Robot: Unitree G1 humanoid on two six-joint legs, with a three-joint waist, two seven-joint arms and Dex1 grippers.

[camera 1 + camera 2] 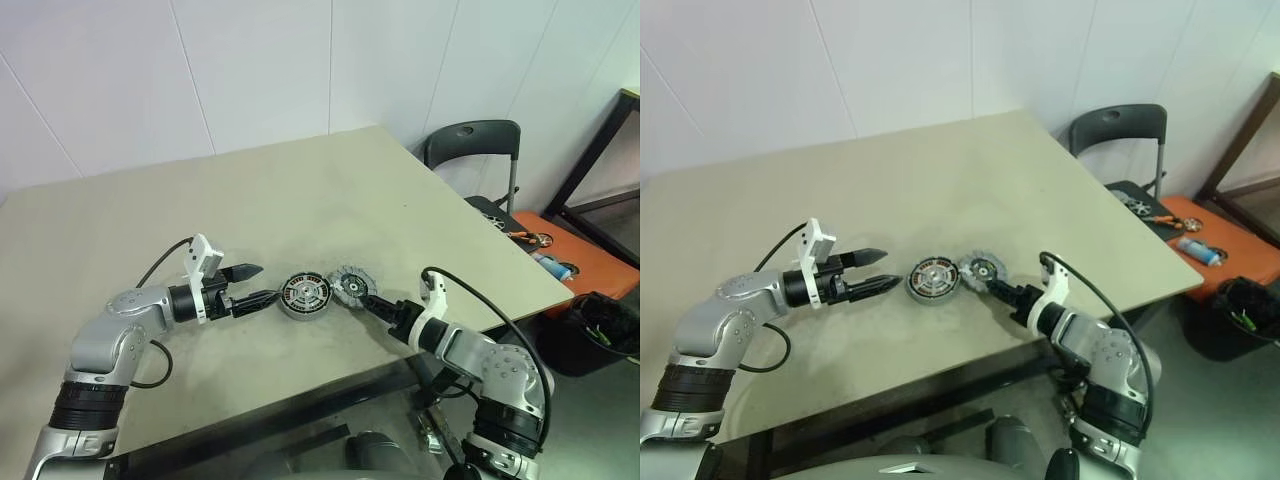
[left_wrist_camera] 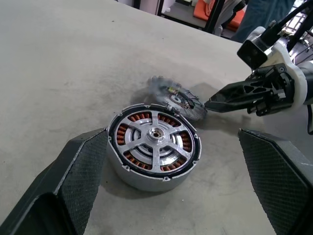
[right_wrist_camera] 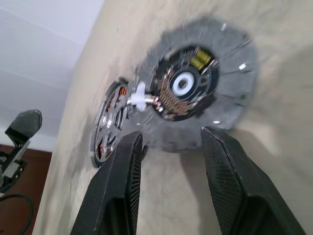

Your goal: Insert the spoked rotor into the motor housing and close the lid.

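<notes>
The spoked rotor (image 1: 351, 286) shows blurred in both wrist views, its lower rim hidden behind the right gripper (image 1: 372, 301), so whether it clears the tabletop (image 1: 300, 190) is hard to say. It stands tilted just right of the motor housing (image 1: 304, 295), not held by the half-closed right gripper. The left gripper (image 1: 250, 286), spread wide and empty, flanks the housing's other side.

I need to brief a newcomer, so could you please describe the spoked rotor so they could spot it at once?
On the beige table, near its front edge, two round metal parts sit between the grippers. The spoked rotor is the thinner grey wheel with a notched rim, tilted in front of the right gripper, beside the thicker motor housing with copper windings.
</notes>
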